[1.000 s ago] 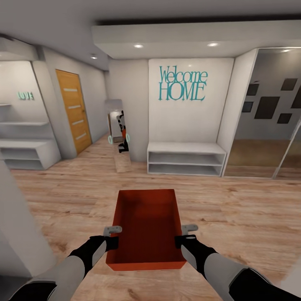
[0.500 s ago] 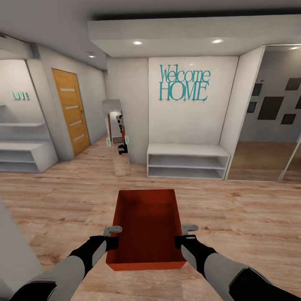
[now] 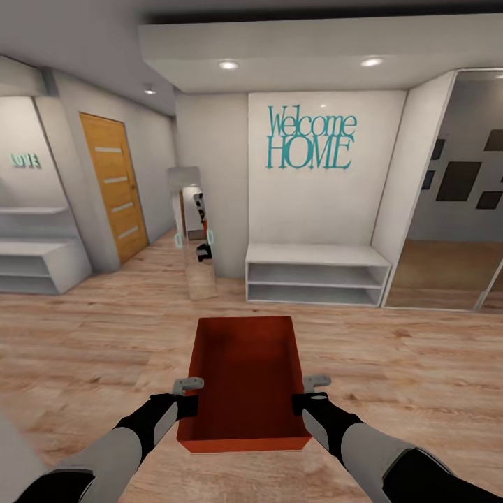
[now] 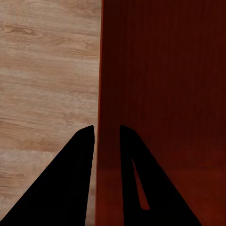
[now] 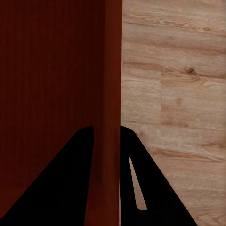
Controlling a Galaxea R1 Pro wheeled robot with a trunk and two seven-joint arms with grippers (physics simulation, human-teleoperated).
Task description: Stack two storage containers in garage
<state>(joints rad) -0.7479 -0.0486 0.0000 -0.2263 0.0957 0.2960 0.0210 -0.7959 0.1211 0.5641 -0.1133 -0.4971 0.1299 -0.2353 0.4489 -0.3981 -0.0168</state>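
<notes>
Both grippers carry one orange-red storage container (image 3: 244, 381) across an entry hall: left gripper (image 3: 187, 385) is clamped on the bin's left long wall, right gripper (image 3: 316, 381) on the right long wall, each at about the same spot along the rim, nearer the robot's end. Wrist views show why it holds: in the left wrist view one dark finger (image 4: 70, 183) sits outside the wall w/ plank floor behind it, the other inside the bin; right wrist view mirrors that, a finger (image 5: 66, 183) inside, its mate outside, the thin wall (image 5: 112, 94) pinched between. Matched grips on opposite walls look meant to keep the open-top bin level and centred ahead of the trunk, clear of the light wood plank floor (image 3: 391, 363) below, so the base can drive w/o dragging it. Bin looks empty. Ahead: white wall w/ teal "Welcome HOME" lettering (image 3: 311, 137), low white shelf bench (image 3: 316, 274) under it, narrow standing mirror (image 3: 193, 230) showing a small reflection, prob. the robot itself, honey wood door (image 3: 113, 185) to the left, mirrored sliding panel (image 3: 454, 195) at right. No grey concrete in sight, so judged still in transit; garage drop and the stacking not yet done.
</notes>
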